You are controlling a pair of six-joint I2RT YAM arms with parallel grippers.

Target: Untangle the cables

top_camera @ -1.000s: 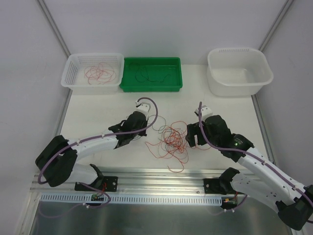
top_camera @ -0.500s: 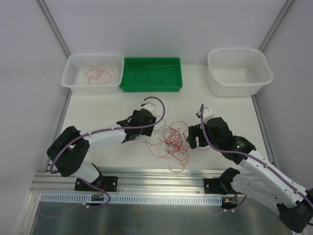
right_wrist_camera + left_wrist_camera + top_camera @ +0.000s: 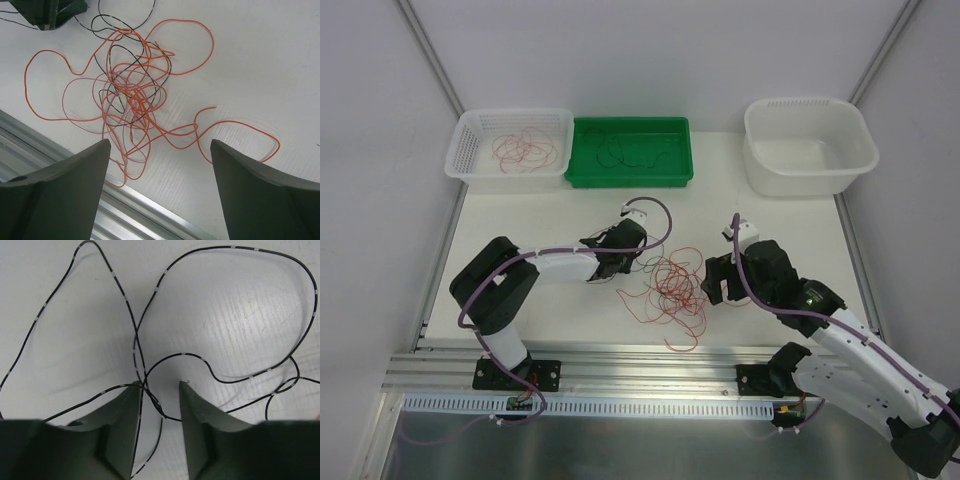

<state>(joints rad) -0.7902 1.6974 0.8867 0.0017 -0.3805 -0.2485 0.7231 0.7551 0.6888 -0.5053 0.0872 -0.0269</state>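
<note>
since a second ago the left arm has folded in toward the middle of the white worktop [image 3: 550, 215], its elbow carried well to the right, and the left pincer [image 3: 620, 264] has come up to the left edge of the tangle of hair-thin orange-red, pinkish-red and black cables [image 3: 670, 285]; the right arm has barely shifted, and the tangle lies much as it did. that tangle sits loose on the worktop between the two arms, near the front rail, with a long orange-red loop trailing off toward the rail. in the left wrist view the left pincer [image 3: 160, 385] hangs low over the worktop with its two fingers a narrow gap apart, not clamped; a thin black cable with pale bands [image 3: 134, 347] runs in wide curls across the surface and passes through that gap, crossing itself just by the left finger. the right pincer [image 3: 715, 280] is just to the right of the tangle, and in its own view the right pincer [image 3: 160, 145] stands wide open and holds nothing, the heap of cables [image 3: 132, 100] lying ahead of its fingers. at the far edge a white lattice plastic basket [image 3: 470, 150] holds a few reddish cables [image 3: 525, 150], a green plastic tray [image 3: 675, 170] touching its right side holds dark cables [image 3: 630, 152], and a white plastic tub [image 3: 810, 170] stands well apart on the right.
</note>
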